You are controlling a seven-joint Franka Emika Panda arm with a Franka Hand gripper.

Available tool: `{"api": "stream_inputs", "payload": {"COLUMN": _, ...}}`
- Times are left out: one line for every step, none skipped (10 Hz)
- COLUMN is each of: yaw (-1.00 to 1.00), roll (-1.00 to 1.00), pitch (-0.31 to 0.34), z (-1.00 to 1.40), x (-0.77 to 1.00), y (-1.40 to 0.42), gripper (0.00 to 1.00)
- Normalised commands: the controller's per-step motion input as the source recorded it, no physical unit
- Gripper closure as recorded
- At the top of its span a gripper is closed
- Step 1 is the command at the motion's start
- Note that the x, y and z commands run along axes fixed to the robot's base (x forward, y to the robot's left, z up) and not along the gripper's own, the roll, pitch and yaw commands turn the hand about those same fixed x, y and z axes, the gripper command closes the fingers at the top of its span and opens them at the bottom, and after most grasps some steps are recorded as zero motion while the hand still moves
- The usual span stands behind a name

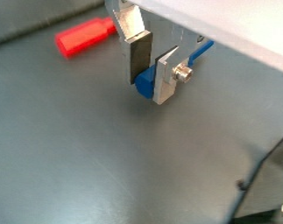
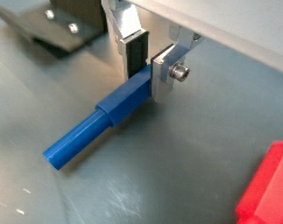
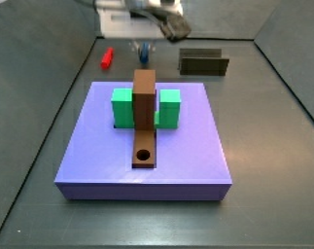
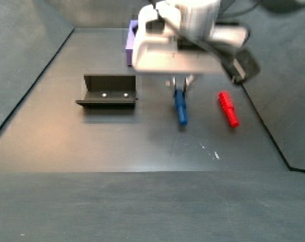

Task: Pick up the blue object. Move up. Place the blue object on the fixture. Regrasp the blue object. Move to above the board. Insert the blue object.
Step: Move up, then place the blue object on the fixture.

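The blue peg (image 2: 91,136) is held just off the dark floor, seen also in a side view (image 4: 181,109). My gripper (image 2: 147,74) is down near the floor over one end of the peg. Its silver fingers stand on either side of that end and press against it, as a wrist view shows (image 1: 150,87). The gripper (image 4: 180,87) is left of the dark fixture (image 4: 107,92) and beyond the far end of the lavender board (image 3: 94,156). The board's brown bar (image 3: 145,122) has a round hole near its front end.
A red peg (image 4: 227,108) lies on the floor just beside the blue one, apart from it; it also shows in a wrist view (image 1: 85,37). Two green blocks (image 3: 122,109) flank the brown bar. Dark walls bound the floor.
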Motion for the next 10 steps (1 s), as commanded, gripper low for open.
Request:
{"api": "stream_inputs", "payload": {"yaw": -0.04, "roll": 0.01, "pitch": 0.04, "z": 0.61, "x": -0.08, "y": -0.04, "gripper": 1.0}}
{"api": "stream_inputs", "payload": {"yaw": -0.03, "roll": 0.04, "pitch": 0.01, "z": 0.32, "x": -0.05, "y": -0.01, "gripper": 1.0}}
{"api": "stream_inputs", "payload": {"yaw": -0.01, "roll": 0.0, "pitch": 0.0, "z": 0.0, "x": 0.0, "y": 0.0, "gripper": 1.0}}
{"api": "stream_inputs", "payload": {"yaw": 0.0, "roll": -0.13, "pitch": 0.0, "z": 0.09, "x": 0.04, "y": 0.04, "gripper": 1.0}}
{"api": "stream_inputs", "payload": {"yaw": -0.12, "roll": -0.85, "pitch": 0.109, "z": 0.75, "x": 0.49, "y": 0.3, "gripper": 1.0}}
{"api": "stream_inputs", "payload": {"yaw": -0.19, "roll": -1.0, "pitch": 0.0, "z": 0.41, "x": 0.74, "y": 0.05, "gripper": 1.0}}
{"api": "stream_inputs", "payload": {"yaw": -0.21, "roll": -1.0, "pitch": -0.023, "z": 0.27, "x": 0.76, "y": 0.0, "gripper": 1.0}}
{"api": "stream_inputs", "payload": {"yaw": -0.23, "roll": -1.0, "pitch": -0.069, "z": 0.19, "x": 0.75, "y": 0.0, "gripper": 1.0}}
{"api": "stream_inputs", "payload": {"yaw": -0.35, "roll": -1.0, "pitch": -0.206, "z": 0.25, "x": 0.53, "y": 0.0, "gripper": 1.0}}
{"api": "stream_inputs", "payload": {"yaw": -0.41, "roll": -1.0, "pitch": -0.306, "z": 0.23, "x": 0.41, "y": 0.0, "gripper": 1.0}}
